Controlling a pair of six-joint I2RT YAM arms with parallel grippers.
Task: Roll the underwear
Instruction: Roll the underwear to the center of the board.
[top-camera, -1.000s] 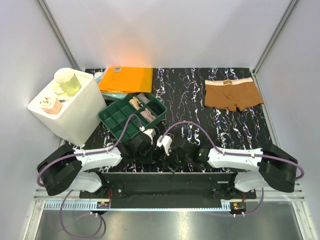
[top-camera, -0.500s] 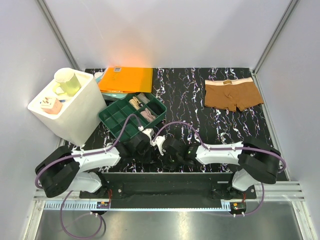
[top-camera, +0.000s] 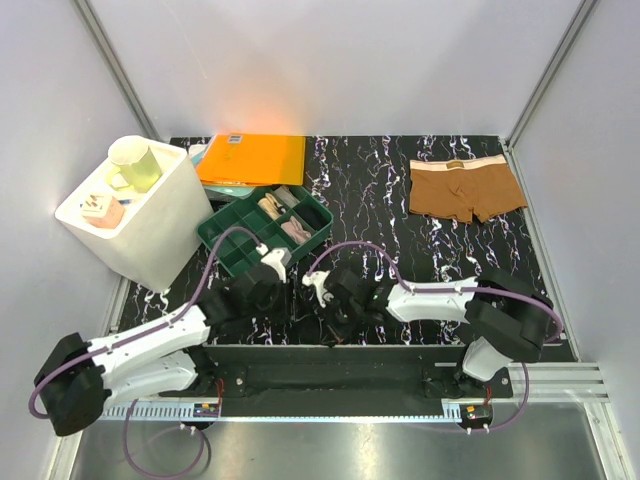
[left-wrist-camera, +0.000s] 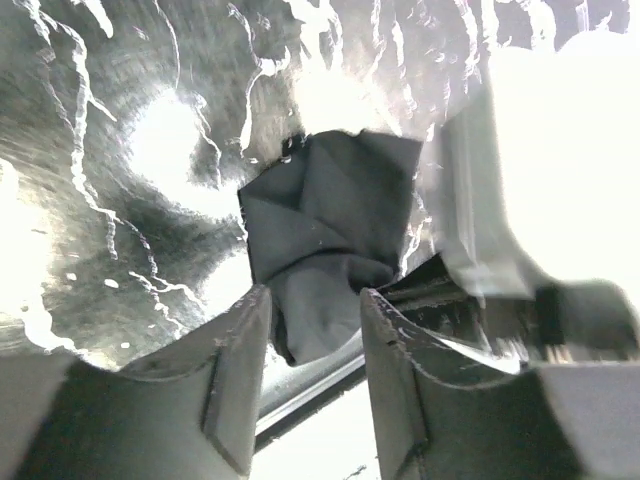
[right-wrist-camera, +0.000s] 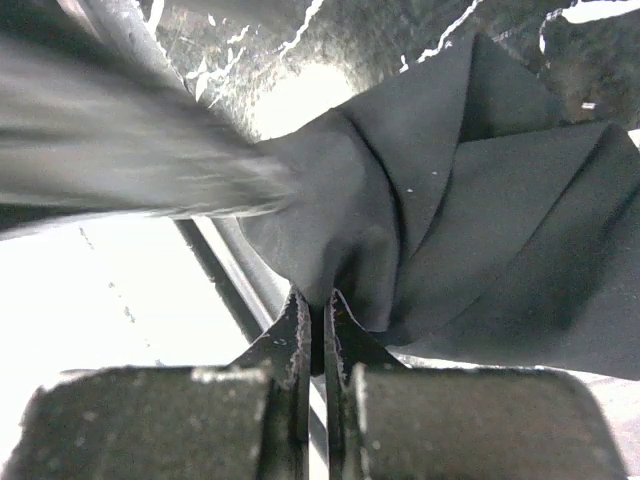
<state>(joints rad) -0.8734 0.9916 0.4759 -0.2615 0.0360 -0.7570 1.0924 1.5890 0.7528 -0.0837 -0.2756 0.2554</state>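
Observation:
The black underwear (right-wrist-camera: 480, 200) is a folded bundle near the table's front edge, also seen in the left wrist view as a dark wad (left-wrist-camera: 325, 215). My right gripper (right-wrist-camera: 318, 300) is shut on a pinch of its fabric at the near end. My left gripper (left-wrist-camera: 315, 295) stands open just short of the bundle, with fabric beyond its tips and a gap to both fingers. From above, the left gripper (top-camera: 268, 270) sits left of the right gripper (top-camera: 318, 290). The brown underwear (top-camera: 465, 190) with a pale waistband lies flat at the back right.
A green divided tray (top-camera: 232, 240) holding rolled items stands just behind the left gripper. Behind it lies an orange folder (top-camera: 252, 158). A white box (top-camera: 150, 230) with a mug (top-camera: 135, 163) on it fills the left side. A metal rail runs along the front edge.
The left gripper has opened, let go of the black underwear and lifted. The right gripper has moved left and shut on the bundle.

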